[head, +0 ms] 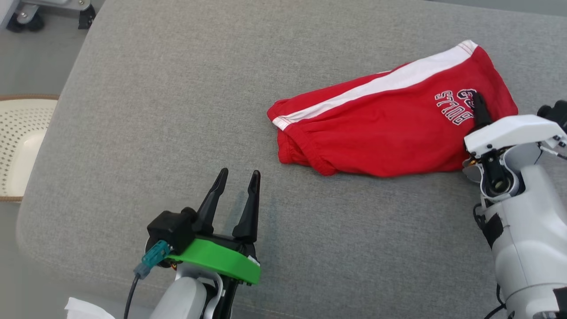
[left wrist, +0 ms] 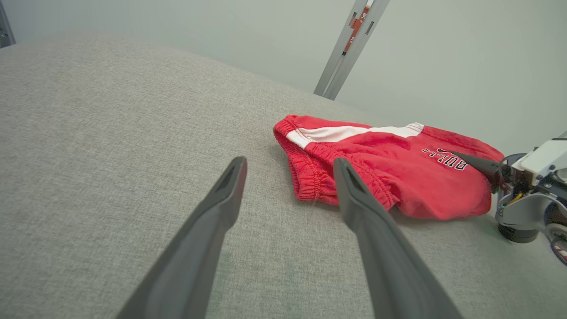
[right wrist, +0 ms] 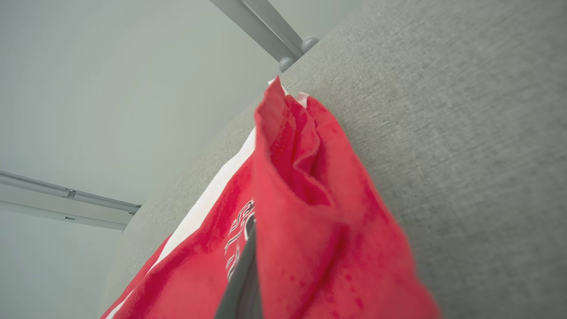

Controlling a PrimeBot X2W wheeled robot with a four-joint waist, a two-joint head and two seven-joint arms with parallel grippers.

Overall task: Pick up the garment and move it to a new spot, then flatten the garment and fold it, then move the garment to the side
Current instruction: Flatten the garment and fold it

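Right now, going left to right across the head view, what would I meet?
cream perforated object → left gripper → red shorts → right forearm

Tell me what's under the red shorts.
Grey cushion shows around the red shorts. The right gripper is shut on a fold, one finger hidden under cloth; anything else beneath is covered.

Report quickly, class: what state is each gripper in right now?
Left gripper: open, holding nothing.
Right gripper: closed, pinching a fold of the red shorts.
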